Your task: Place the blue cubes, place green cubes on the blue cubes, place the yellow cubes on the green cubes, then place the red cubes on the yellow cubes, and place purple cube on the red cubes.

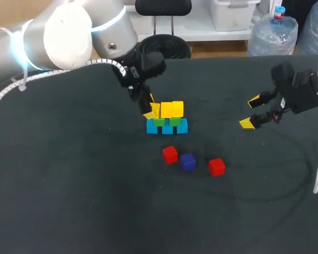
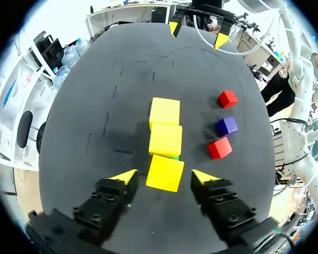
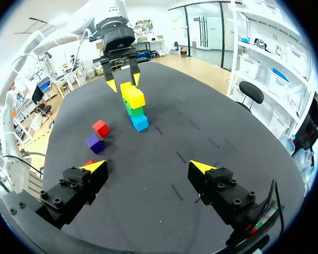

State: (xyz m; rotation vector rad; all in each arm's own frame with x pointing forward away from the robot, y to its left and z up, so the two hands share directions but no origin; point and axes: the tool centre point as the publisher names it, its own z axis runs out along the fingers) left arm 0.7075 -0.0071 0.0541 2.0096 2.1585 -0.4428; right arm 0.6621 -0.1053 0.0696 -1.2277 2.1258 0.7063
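Table (image 1: 69, 185) holds red cubes (image 1: 170, 154) and purple cube (image 1: 188, 161) at 5 o'clock off your stack (image 1: 167, 126) — left gripper (image 2: 164, 177) spread around yellow cube (image 2: 165, 170), right gripper (image 1: 251, 112) spread.

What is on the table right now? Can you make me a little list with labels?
Bottom row: blue cubes
Middle row: green cubes on the blue ones
Top row: three yellow cubes in a line
Loose on the table: two red cubes, with the purple cube between them
Left tool: open, at the stack, with the end yellow cube between its fingers
Right tool: open, holding nothing, off to the side of the stack
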